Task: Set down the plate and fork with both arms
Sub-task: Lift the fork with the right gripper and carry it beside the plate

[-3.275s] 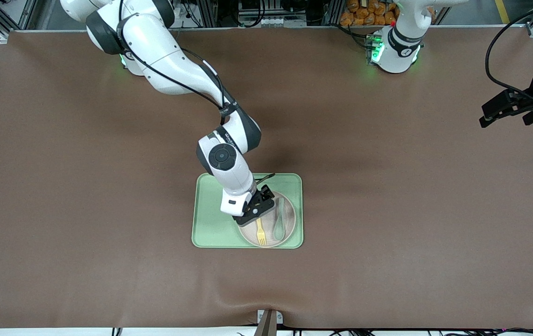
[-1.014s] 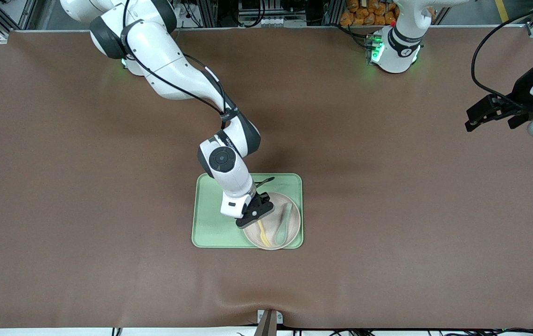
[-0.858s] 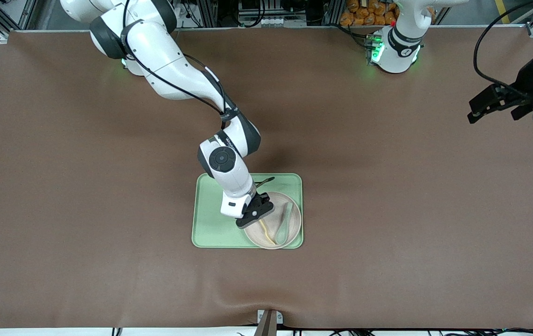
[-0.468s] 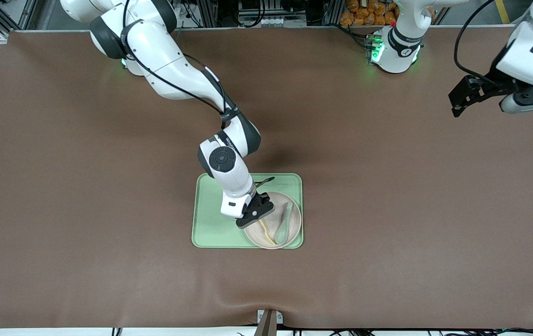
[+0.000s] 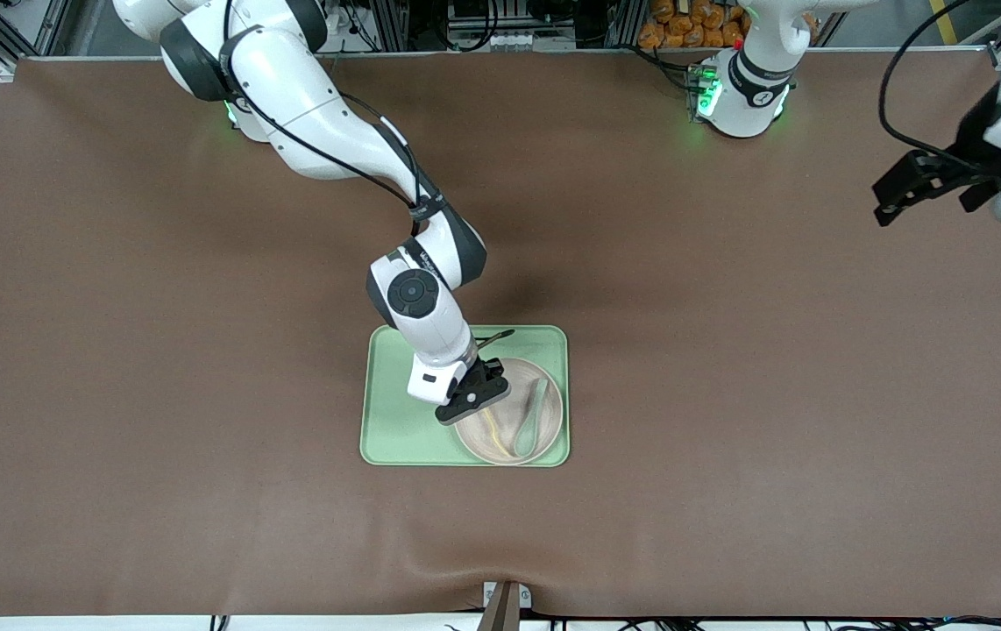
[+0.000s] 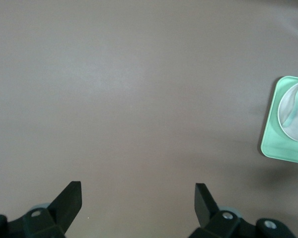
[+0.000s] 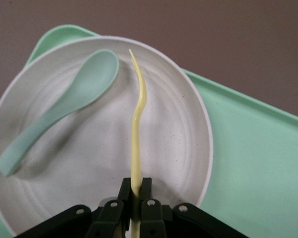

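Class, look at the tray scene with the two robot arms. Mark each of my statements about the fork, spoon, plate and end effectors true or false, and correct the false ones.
1. The right end effector is shut on the yellow fork. True.
2. The grey-green spoon lies on the bare table. False: it lies on the plate.
3. The plate sits on the light-green tray. True.
4. The left end effector is holding the plate. False: it is open and empty, over bare table toward the left arm's end.
5. The fork lies flat on the tray beside the plate. False: it is gripped by its handle on edge over the plate.
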Robot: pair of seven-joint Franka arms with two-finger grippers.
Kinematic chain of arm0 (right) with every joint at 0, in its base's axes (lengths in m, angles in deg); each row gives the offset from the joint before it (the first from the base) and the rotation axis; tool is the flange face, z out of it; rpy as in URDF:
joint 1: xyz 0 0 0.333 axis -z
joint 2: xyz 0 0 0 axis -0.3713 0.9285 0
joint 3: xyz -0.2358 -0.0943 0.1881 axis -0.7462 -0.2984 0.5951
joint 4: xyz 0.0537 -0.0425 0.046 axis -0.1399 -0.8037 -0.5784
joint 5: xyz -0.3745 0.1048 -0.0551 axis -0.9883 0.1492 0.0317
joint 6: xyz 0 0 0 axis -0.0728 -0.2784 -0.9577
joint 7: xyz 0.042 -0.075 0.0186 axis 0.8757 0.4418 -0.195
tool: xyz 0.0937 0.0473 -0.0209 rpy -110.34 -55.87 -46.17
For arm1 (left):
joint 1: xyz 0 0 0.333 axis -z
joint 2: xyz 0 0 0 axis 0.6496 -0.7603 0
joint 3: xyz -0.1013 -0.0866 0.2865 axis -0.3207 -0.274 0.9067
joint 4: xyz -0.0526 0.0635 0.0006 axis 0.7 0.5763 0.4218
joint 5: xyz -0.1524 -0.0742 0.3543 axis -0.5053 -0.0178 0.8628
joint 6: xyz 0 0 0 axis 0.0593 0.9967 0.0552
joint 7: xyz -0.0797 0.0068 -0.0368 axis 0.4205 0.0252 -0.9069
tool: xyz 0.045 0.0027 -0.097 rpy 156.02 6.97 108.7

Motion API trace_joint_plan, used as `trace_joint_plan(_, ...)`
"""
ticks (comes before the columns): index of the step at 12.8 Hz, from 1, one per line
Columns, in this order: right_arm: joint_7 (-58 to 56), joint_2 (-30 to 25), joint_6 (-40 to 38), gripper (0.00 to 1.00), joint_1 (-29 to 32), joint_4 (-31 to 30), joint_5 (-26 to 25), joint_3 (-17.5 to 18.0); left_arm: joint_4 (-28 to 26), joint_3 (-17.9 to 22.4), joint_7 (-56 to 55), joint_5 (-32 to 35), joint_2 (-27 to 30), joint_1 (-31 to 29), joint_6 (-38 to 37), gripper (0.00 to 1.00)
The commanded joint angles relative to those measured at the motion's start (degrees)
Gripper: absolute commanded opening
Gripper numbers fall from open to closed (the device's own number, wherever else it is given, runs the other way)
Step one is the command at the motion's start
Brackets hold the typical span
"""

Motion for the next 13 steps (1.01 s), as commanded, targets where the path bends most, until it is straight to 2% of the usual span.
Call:
trace_joint_plan(1, 1.55, -7.3, -0.36, 0.0, 0.12, -6.87, -0.09, -0.12, 0.57, -0.04, 0.23, -0.75, 0.25, -0.4, -0.52, 1.0)
trace_joint_plan(4, 1.73, -11.35, -0.27, 0.0, 1.95, -11.52, 0.08, -0.21, 0.57, -0.04, 0.15, -0.76, 0.08, -0.4, -0.44, 1.0)
trace_joint_plan(8, 5.13, -17.15, 0.52, 0.0, 6.17, -23.56, 0.78, -0.21, 0.57, -0.13, 0.15, -1.02, -0.01, -0.49, -0.44, 1.0)
trace_joint_plan(10, 11.19, -17.78, 0.61, 0.0, 6.45, -25.95, 0.78, -0.21, 0.57, -0.22, 0.23, -1.02, -0.01, -0.49, -0.44, 1.0)
trace_joint_plan(13, 19.11, -16.9, 0.61, 0.0, 6.62, -26.04, 0.78, -0.12, 0.39, -0.48, 0.23, -0.93, 0.25, -0.49, -0.7, 1.0)
